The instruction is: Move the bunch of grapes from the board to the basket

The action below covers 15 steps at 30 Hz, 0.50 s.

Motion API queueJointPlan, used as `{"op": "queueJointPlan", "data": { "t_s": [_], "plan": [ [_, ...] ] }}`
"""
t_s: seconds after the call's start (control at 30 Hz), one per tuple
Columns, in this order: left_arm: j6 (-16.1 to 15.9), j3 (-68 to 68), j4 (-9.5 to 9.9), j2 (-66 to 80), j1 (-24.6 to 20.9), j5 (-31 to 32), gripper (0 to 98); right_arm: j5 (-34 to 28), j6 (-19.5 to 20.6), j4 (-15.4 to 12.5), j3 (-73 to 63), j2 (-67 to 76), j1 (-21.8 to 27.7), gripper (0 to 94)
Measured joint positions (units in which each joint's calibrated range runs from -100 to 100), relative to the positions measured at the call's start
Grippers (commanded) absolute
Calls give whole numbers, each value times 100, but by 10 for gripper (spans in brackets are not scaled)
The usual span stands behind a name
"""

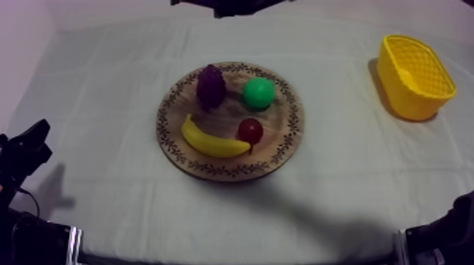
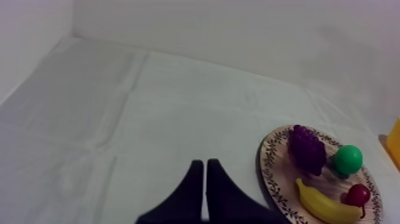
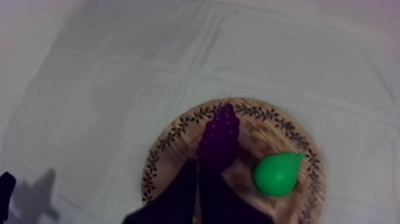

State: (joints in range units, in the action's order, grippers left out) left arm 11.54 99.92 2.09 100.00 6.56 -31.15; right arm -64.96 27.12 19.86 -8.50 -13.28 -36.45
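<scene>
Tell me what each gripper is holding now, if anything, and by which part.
Nothing is held. The left gripper and the right gripper are both shut on nothing, and the bunch of grapes lies free on the wooden board.

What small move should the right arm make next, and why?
Probably open the right gripper. Its fingers lie together as a narrow wedge high above the grapes, which sit on the board beside the pear. While shut, the gripper cannot close round the grapes, so it likely needs to open before it goes lower.
</scene>
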Motion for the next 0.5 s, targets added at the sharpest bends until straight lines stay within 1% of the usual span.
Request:
{"op": "queueJointPlan", "data": {
  "t_s": [0.13,0.3,0.4,0.5],
  "plan": [
    [0,0,0,0,0,0,1,-197,124,72,-171,-329,-32,3],
    [0,0,0,0,0,0,1,-327,221,84,-192,-701,-62,7],
    [0,0,0,0,0,0,1,-356,273,95,-200,-907,-50,40],
    [0,0,0,0,0,0,1,-406,316,95,-224,-1053,-17,92]
  ]
}}
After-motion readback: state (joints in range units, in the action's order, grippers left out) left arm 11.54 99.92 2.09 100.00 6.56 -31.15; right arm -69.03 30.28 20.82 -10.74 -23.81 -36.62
